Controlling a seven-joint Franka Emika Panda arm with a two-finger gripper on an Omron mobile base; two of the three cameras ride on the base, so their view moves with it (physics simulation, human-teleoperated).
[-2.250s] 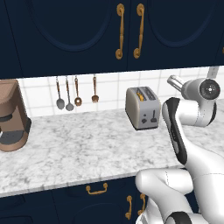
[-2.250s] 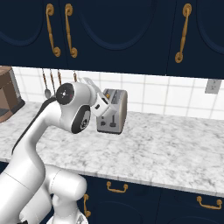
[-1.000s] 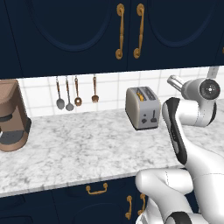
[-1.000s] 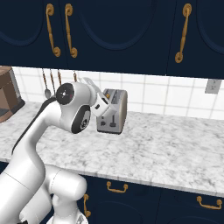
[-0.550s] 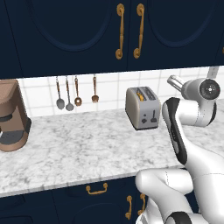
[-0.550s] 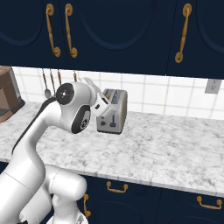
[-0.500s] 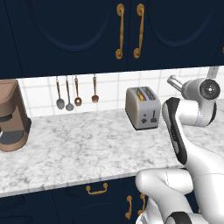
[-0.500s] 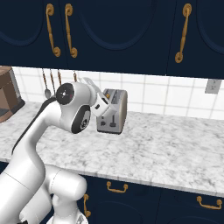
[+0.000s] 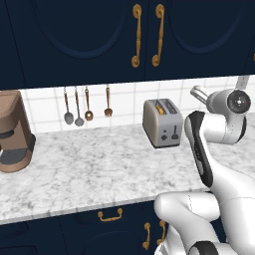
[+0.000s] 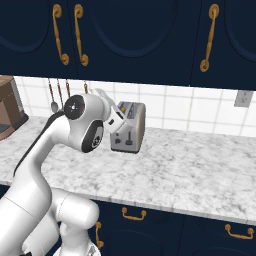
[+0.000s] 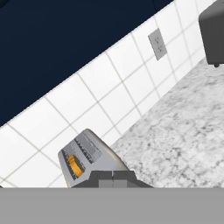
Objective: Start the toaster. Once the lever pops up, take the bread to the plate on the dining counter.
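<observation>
The grey-silver toaster (image 9: 162, 123) stands on the marble worktop by the tiled wall, also the toaster (image 10: 132, 127) and the toaster (image 11: 89, 157). An orange-tan slice of bread (image 9: 159, 106) sits in one slot; the hand view gives the bread (image 11: 75, 166) from above. The black lever (image 9: 176, 132) is on the narrow face turned toward me. My gripper (image 9: 194, 91) hovers just in front of and slightly above the toaster, apart from it. In the right base view the gripper (image 10: 121, 112) overlaps the toaster's left edge. Its fingertips (image 11: 113, 178) are pressed together, shut on nothing.
A brown coffee machine (image 9: 13, 132) stands at the worktop's far left. Utensils (image 9: 79, 106) hang on the wall. A wall outlet (image 10: 243, 98) lies to the right, and a dark appliance (image 11: 213, 30) stands farther right. Navy cabinets (image 9: 144, 35) hang overhead.
</observation>
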